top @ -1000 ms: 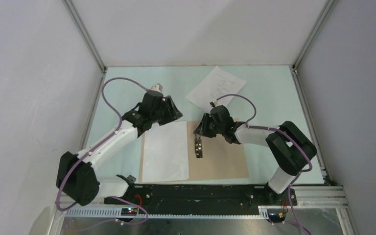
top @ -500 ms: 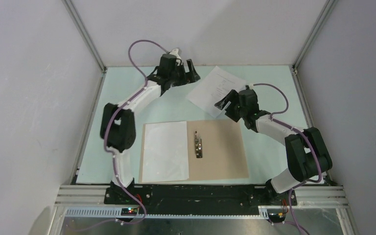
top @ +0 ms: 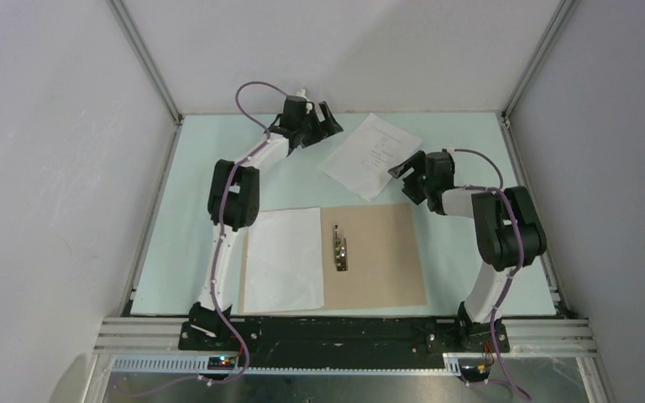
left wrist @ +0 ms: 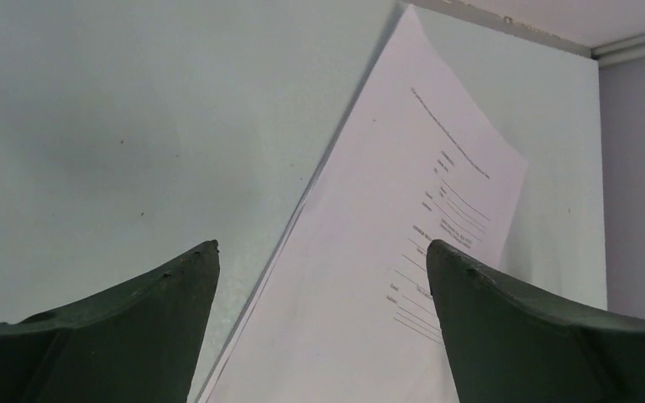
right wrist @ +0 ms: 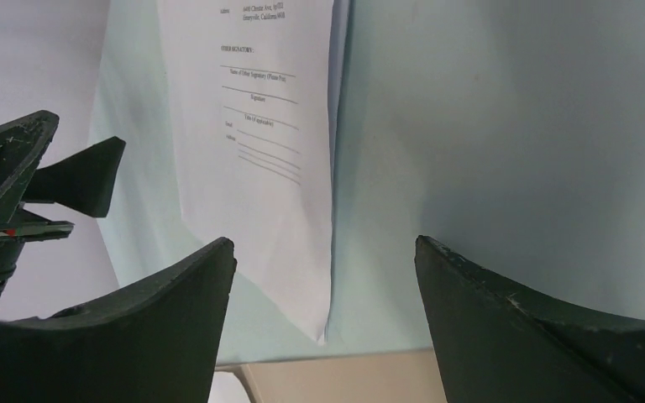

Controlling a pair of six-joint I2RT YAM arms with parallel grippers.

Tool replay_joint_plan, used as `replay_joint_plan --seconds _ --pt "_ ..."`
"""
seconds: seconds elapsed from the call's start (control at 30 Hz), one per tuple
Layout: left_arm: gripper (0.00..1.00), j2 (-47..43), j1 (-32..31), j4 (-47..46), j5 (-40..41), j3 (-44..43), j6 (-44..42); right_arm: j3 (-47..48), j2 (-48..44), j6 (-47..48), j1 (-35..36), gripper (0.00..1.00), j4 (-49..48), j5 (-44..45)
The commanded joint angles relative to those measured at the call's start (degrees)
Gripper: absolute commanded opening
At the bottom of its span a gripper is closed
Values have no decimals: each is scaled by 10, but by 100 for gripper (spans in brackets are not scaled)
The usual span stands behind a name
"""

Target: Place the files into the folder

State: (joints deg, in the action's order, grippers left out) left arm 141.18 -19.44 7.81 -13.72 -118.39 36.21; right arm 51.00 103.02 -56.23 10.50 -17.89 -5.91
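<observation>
The tan folder lies open near the front of the table, a metal clip on its spine. The blank sheet lies on its left half. The printed sheet lies at the back of the table, tilted; it also shows in the left wrist view and the right wrist view. My left gripper is open just left of the printed sheet's far corner. My right gripper is open at the sheet's right edge, above the table. Neither holds anything.
The pale green table mat is bounded by white walls and metal frame posts at the back corners. The folder's far edge shows in the right wrist view.
Both arms have left the folder and reached to the back of the table. The left gripper went to the printed sheet's left, the right gripper to its right edge.
</observation>
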Motion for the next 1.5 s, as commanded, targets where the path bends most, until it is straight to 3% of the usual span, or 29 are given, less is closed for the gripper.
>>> replay_joint_plan --seconds 0.0,0.37,0.7,0.93,1.47 --pt "98 9 1 -36 23 -29 65 43 44 -13 0 83 -76 -13" --pt "97 5 -7 -9 48 37 188 60 73 -8 7 83 -56 25" --pt "95 -14 -35 117 125 40 175 106 100 16 22 83 -3 51" --pt "94 -17 -54 173 121 31 167 121 109 21 25 83 22 45" --pt "91 -25 -97 193 93 41 155 120 56 90 -26 85 157 46"
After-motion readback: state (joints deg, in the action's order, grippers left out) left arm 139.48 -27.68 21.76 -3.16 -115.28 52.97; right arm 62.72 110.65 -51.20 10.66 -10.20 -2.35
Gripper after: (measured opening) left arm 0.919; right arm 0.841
